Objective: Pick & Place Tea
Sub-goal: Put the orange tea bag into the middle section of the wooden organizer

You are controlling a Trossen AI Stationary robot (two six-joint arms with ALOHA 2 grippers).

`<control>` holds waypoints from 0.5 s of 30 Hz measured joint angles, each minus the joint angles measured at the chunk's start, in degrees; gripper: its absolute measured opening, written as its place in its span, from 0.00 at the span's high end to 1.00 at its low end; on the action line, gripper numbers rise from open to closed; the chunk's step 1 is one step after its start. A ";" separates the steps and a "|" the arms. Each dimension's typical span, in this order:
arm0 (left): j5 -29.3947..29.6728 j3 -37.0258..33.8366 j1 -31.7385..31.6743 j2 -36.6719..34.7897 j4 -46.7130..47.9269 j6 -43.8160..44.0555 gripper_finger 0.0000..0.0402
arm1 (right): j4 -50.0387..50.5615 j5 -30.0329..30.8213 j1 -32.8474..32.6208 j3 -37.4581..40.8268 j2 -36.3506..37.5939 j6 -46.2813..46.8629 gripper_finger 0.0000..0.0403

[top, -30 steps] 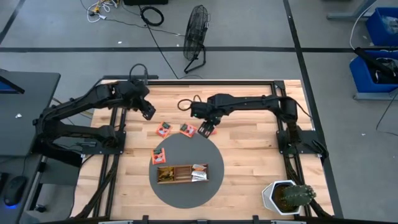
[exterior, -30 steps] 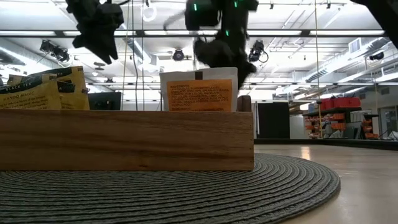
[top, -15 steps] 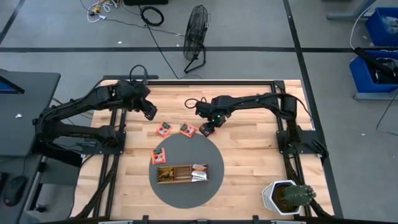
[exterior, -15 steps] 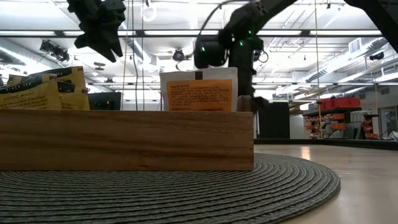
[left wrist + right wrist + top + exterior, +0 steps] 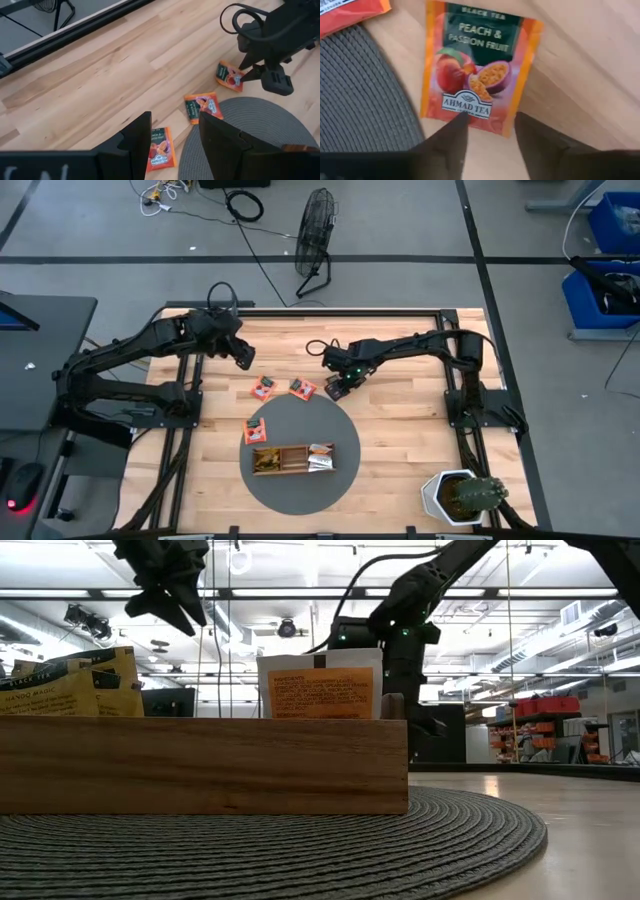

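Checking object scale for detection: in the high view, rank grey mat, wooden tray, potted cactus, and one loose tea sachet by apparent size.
1. Grey mat
2. Potted cactus
3. Wooden tray
4. Loose tea sachet

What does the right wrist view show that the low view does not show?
Only the right wrist view: an orange sachet lying flat on the wood, printed "Peach & Passion Fruit", with the open right gripper over its near edge. Only the low view: the wooden tray with sachets standing in it, and the left gripper raised. Both share the grey mat.
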State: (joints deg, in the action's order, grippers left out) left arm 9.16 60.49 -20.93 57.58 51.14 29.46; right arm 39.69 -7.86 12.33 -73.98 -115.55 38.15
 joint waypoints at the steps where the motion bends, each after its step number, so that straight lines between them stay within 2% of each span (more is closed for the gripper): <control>1: -0.01 0.00 0.00 0.00 -0.19 0.01 0.58 | -0.13 -0.02 0.05 0.31 0.00 -0.02 0.62; 7: 0.18 0.00 0.00 0.00 -1.18 -0.05 0.58 | -1.96 -0.72 -0.05 0.81 -0.22 -2.83 0.95; 11: 0.21 0.00 0.00 0.00 -1.75 -0.13 0.58 | -1.31 -1.20 -0.01 0.61 0.94 -5.46 0.97; 15: 0.21 0.00 0.01 0.00 -2.12 -3.10 0.58 | 1.75 -0.34 0.11 1.27 5.32 -8.73 0.99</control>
State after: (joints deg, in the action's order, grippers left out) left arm 9.37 60.49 -20.92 57.58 49.01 26.37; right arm 41.44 -8.20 12.44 -72.71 -110.23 29.42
